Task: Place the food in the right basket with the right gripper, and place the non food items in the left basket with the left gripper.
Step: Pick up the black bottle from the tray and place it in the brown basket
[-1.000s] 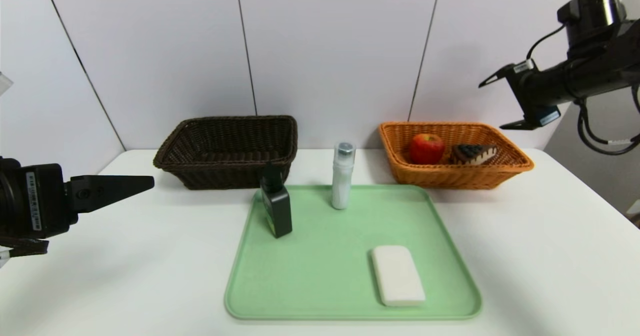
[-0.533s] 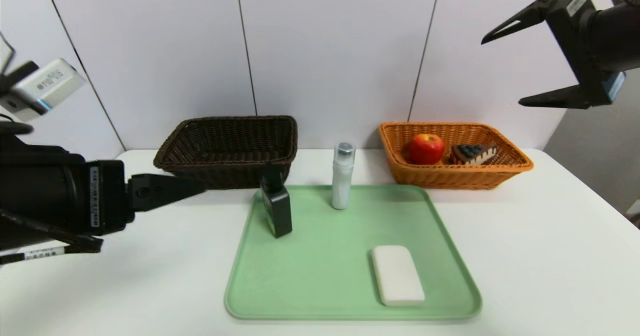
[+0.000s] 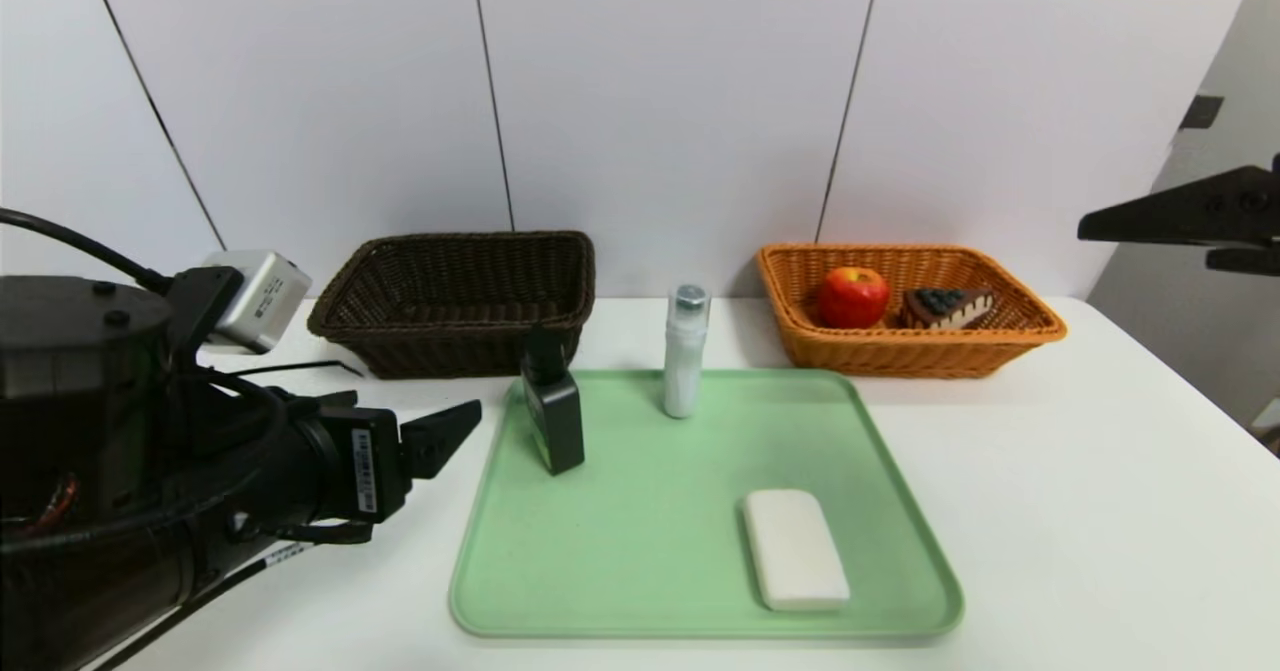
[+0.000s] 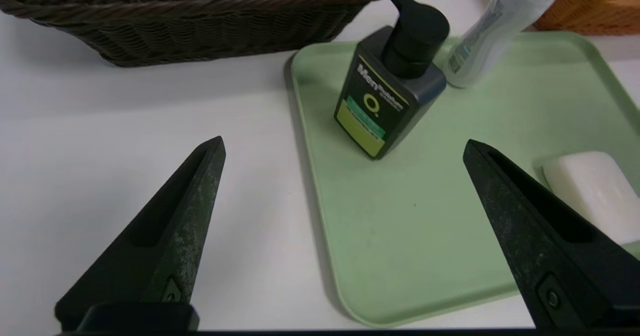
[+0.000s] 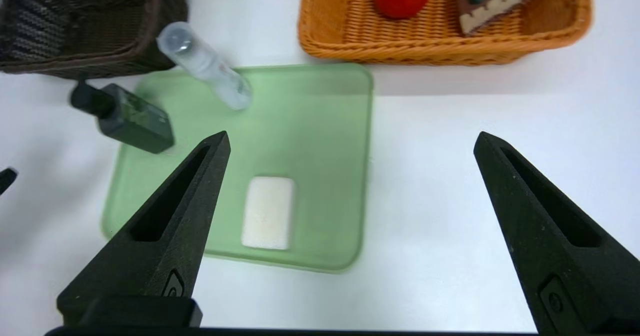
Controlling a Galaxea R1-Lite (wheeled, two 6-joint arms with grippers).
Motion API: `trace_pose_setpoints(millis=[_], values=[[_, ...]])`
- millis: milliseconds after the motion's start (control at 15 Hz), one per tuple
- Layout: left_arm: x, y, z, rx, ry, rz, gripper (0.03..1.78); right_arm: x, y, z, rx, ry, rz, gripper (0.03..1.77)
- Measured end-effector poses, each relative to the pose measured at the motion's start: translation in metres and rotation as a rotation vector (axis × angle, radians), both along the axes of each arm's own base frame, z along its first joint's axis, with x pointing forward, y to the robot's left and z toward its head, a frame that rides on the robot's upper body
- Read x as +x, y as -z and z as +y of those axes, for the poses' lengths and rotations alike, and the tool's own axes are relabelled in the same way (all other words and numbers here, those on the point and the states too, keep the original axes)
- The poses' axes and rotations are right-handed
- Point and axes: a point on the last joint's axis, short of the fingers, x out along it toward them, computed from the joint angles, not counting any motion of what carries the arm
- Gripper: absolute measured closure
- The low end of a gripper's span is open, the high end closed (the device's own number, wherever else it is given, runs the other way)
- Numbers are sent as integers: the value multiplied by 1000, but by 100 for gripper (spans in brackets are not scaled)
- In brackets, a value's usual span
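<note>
A white table [image 3: 1050,471] stands against a pale panelled wall, with a green tray [image 3: 640,551] at its middle as the landmark. Behind the tray's left corner sits the dark basket [image 3: 455,296], with nothing showing in it; behind its right corner the orange basket [image 3: 905,346] already holds an apple [image 3: 853,296] and a cake slice [image 3: 947,306], so the food appears sorted. Three non-food things are left on the tray: a dark pump bottle [image 3: 553,416] upright at its rear left edge, a white tube bottle [image 3: 685,351] upright at the rear middle, and a white soap bar [image 3: 795,548] lying flat at the front right, its long side running front to back. The left gripper [image 3: 440,438] hovers just off the tray's left edge, jaws spread wide and empty, pointing slantwise down toward the pump bottle, which is the nearest thing ahead of it and stands with its long axis vertical, so a sideways clasp seems to suit. The right gripper [image 5: 350,226] hangs high off the tray's right side, jaws wide and holding nothing.
</note>
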Motion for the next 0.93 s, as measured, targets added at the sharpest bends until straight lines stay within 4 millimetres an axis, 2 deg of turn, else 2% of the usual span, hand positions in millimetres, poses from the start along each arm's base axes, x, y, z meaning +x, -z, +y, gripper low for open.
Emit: trace_pose_setpoints(millis=[333,600,933], values=[[-9,21,-26,-60,39,77,12,-4,11,-4,-51,75,17,11],[7,37,-54,-64,-55,8,12,-4,18,-4,-75,102,35,11],[23,69,-95,-22,-129,-52,12,-3,19,-5,-63,105,40,10]])
